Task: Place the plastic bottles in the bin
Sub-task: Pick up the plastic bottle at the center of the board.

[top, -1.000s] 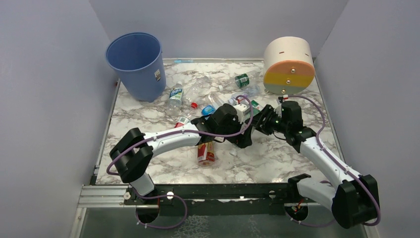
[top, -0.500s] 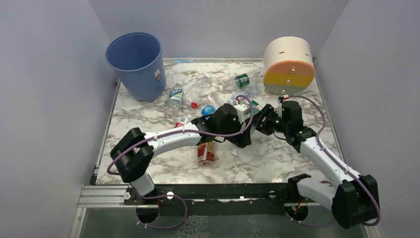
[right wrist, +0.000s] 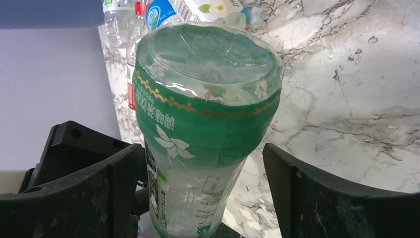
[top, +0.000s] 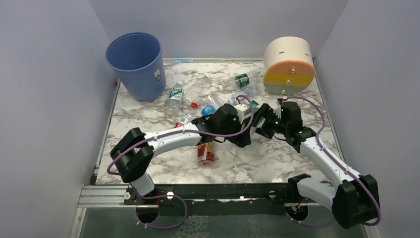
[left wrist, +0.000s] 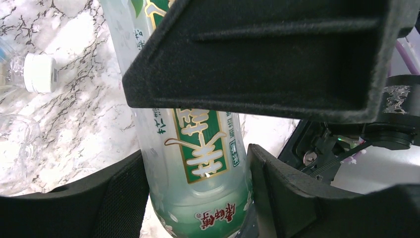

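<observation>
Left claw (left wrist: 195, 191) clamps the green bottle (right wrist: 203, 124) above the counter (top: 267, 158), right claw (right wrist: 203, 193) spread loose around it. Slick plastic: it could slip on the swing to the bin (top: 143, 84).

Green-labelled clear bottle (left wrist: 198, 144) gripped in left pincer (left wrist: 195, 171), white-capped bottle (left wrist: 38, 73) nearby on marble table (left wrist: 84, 119)

White arm links (top: 168, 140), black joints (top: 225, 119), purple cables (top: 186, 210), matte black jaws
</observation>
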`<act>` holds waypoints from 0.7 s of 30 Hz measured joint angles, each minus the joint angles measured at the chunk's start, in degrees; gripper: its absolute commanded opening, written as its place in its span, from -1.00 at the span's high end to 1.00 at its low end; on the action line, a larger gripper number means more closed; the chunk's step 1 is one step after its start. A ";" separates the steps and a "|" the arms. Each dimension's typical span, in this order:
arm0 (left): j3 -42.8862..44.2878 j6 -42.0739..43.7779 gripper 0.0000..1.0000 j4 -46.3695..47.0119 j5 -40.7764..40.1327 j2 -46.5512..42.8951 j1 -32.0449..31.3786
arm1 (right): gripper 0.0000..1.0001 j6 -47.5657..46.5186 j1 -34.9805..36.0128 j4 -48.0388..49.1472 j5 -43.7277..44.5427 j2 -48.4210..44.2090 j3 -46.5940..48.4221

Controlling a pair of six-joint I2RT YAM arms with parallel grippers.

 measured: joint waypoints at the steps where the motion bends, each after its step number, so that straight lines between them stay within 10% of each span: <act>1: 0.00 0.00 -0.35 0.00 -0.02 0.00 0.00 | -0.90 -0.02 0.00 -0.31 0.02 0.00 0.02; 21: 0.00 0.63 -0.38 -1.57 -4.46 -2.56 0.94 | -0.99 -2.10 0.00 -10.19 7.45 -4.44 10.10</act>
